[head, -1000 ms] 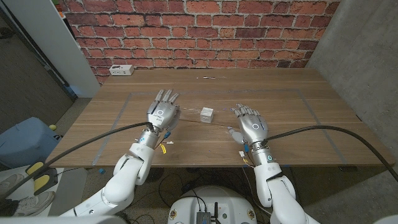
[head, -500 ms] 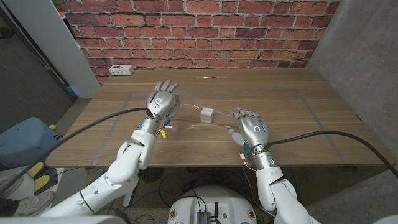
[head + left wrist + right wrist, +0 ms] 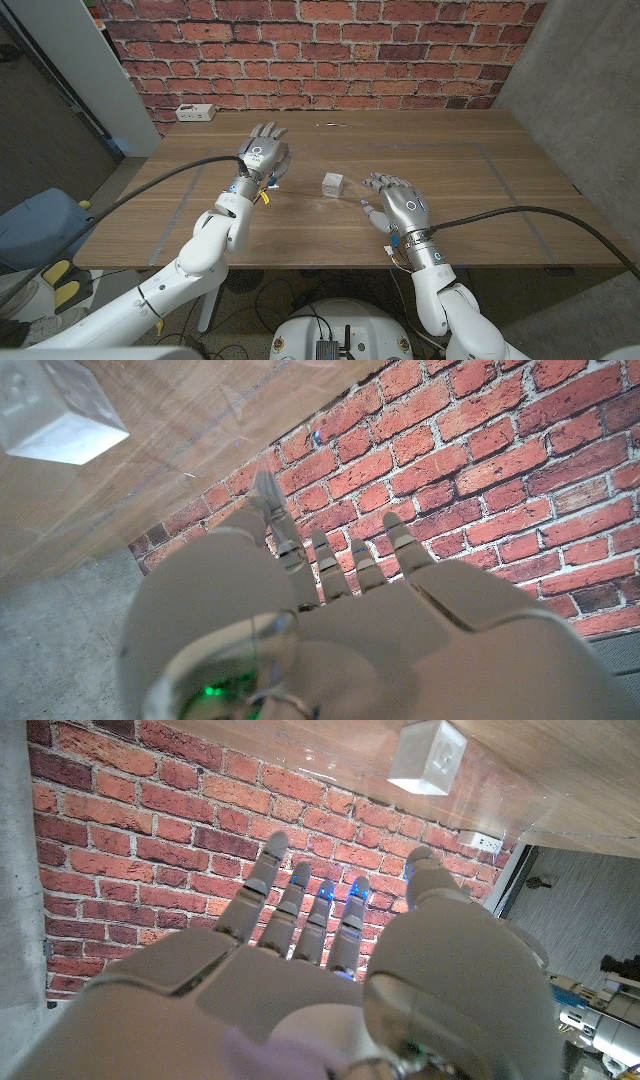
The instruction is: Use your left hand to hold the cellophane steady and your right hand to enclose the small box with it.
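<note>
Left hand (image 3: pixel 264 154) we see with fingers spread, gripping nothing, and it has moved farther up the table than a second ago; the small box (image 3: pixel 333 183) sits to its right on barely visible cellophane (image 3: pixel 305 180); beyond the box, our right hand (image 3: pixel 399 202) stays with fingers apart and holds nothing, the box near its fingertips.

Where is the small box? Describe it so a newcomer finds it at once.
Start at the wooden table in front of the red brick wall. Near the table's middle, between the robot's left hand and right hand, sits the small white cube-shaped box. It stands on a faintly glinting clear cellophane sheet, unlike the flat white power strip at the far left corner.
</note>
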Motion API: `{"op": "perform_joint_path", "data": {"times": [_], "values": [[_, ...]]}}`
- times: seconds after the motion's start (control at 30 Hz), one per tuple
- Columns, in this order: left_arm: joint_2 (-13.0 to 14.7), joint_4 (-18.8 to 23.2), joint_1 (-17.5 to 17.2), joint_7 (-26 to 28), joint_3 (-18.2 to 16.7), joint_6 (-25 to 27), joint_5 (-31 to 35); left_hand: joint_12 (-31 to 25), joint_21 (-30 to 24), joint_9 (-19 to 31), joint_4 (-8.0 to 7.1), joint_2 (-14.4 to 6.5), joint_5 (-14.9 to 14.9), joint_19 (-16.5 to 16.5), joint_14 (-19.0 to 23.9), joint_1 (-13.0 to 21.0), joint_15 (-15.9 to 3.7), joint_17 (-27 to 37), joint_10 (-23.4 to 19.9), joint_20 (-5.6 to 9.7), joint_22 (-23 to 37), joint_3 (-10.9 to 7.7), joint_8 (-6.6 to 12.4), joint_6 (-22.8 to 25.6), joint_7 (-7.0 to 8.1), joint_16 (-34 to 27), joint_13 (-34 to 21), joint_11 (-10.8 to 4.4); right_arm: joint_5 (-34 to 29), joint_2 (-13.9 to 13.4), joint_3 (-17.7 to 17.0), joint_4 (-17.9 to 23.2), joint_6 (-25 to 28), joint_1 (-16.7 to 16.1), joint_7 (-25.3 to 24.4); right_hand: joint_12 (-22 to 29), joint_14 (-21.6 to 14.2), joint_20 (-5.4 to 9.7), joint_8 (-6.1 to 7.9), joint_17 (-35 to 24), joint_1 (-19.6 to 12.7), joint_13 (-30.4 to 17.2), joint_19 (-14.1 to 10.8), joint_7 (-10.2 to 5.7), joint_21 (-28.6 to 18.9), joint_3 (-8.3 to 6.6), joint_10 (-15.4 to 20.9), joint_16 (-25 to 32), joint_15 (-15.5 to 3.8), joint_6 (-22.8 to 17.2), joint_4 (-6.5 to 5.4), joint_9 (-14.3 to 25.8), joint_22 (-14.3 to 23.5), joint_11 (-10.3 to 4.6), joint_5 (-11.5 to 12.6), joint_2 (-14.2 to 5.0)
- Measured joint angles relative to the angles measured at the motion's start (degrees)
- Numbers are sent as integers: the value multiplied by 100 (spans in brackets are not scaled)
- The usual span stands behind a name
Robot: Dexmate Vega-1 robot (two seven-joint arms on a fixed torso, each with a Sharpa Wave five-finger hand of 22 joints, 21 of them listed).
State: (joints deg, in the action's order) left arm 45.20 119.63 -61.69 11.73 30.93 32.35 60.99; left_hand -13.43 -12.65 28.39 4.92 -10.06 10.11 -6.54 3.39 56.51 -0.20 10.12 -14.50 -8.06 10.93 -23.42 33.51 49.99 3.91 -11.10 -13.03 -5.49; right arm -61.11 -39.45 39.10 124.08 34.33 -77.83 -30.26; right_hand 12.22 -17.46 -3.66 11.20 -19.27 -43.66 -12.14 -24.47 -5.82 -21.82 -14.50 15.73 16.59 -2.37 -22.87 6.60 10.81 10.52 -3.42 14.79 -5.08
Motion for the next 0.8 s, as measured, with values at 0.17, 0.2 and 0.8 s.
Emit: {"op": "perform_joint_path", "data": {"times": [0.17, 0.2, 0.8], "values": [[-39, -132, 213, -105, 103, 1, -98, 0, 0, -27, 23, 0, 0, 0, 0, 0, 0, 0, -8, 0, 0, 22, 0, 24, -36, 0, 0, 8, 71, 197, -26, -165, -20, 3, -587, -143, 297, -44, -127, -4, 44, 0, 136, 133, 106, -31, -450, -156, 20, 664, 31, 27, -14, 67, -39, 45], [-49, -166, 265, -158, 131, 0, -139, 0, 0, -29, 23, 0, 0, 0, 0, 0, 0, 0, -8, 0, 0, 22, 0, 24, -36, 0, 0, 8, 91, 197, -26, -165, -33, 3, -739, -121, 281, -41, -103, -4, 20, -13, 134, 130, 106, -72, -431, -151, 14, 662, 72, 27, -14, 57, -52, 23], [-318, -869, 1135, -430, 643, -45, -322, 0, 0, -78, 103, 24, 6, 0, 0, 21, 0, 1, -38, 0, 1, 8, 43, 106, -138, 0, -1, 38, 331, 111, 1, -468, -681, 193, -1508, 343, -1408, 437, 385, 14, -643, -37, -800, -79, -150, -536, 1226, 315, -60, -1075, 305, 10, 3, -147, -189, -61]]}}
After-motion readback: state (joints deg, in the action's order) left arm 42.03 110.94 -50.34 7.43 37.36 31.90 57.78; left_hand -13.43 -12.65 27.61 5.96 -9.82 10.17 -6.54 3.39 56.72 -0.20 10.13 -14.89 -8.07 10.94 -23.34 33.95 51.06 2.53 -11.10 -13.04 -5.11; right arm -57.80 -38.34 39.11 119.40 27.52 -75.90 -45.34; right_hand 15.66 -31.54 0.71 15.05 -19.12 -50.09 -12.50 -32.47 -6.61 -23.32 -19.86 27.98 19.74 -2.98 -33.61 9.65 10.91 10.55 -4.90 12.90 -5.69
